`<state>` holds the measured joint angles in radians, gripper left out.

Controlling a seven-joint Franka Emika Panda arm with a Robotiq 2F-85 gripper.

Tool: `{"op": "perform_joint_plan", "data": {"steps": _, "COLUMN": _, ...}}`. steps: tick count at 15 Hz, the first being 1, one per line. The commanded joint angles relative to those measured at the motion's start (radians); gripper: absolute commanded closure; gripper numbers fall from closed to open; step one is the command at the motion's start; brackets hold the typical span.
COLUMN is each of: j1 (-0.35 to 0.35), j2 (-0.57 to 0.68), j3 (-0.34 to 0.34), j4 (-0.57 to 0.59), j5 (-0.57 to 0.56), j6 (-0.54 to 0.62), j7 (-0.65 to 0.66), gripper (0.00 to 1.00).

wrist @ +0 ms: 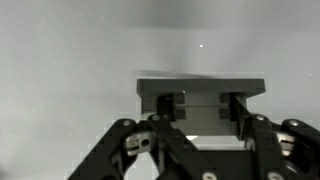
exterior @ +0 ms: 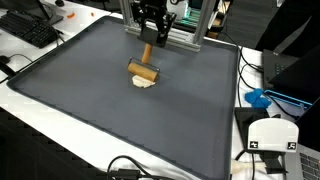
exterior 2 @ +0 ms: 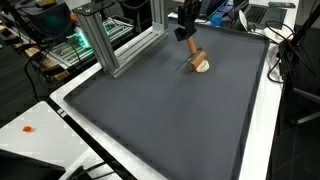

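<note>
My gripper (exterior: 148,40) hangs over the far part of the dark grey mat (exterior: 90,90) and is shut on the upright handle of a wooden roller (exterior: 146,53). The roller also shows in an exterior view (exterior 2: 190,45). In the wrist view the top of the roller's handle (wrist: 200,90) sits as a wide rectangle across the two fingers (wrist: 202,108). Just below the held handle, the roller's wooden cylinder rests on a cream-coloured piece (exterior: 146,84). Both show in an exterior view, the cylinder (exterior 2: 196,60) and the cream piece (exterior 2: 204,68). The held handle stands slightly above them.
An aluminium frame (exterior: 185,30) stands at the mat's far edge, right behind the gripper (exterior 2: 186,25). A keyboard (exterior: 28,28) lies off the mat. A blue object (exterior: 258,98) and a white device (exterior: 270,135) with cables sit on the white table beside the mat.
</note>
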<state>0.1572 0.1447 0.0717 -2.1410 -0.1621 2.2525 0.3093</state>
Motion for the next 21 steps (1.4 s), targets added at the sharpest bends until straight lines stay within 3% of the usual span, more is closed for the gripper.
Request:
{"op": "perform_joint_plan", "data": {"steps": 1, "j1": -0.011, "j2": 0.0, "j3": 0.004, "j4": 0.0, "j5": 0.016, "j6": -0.031, "j7": -0.027, "gripper": 0.65}}
{"op": "perform_joint_plan", "data": {"steps": 21, "j1": -0.012, "j2": -0.004, "j3": 0.012, "j4": 0.021, "j5": 0.022, "j6": -0.13, "j7": -0.116, "gripper": 0.65}}
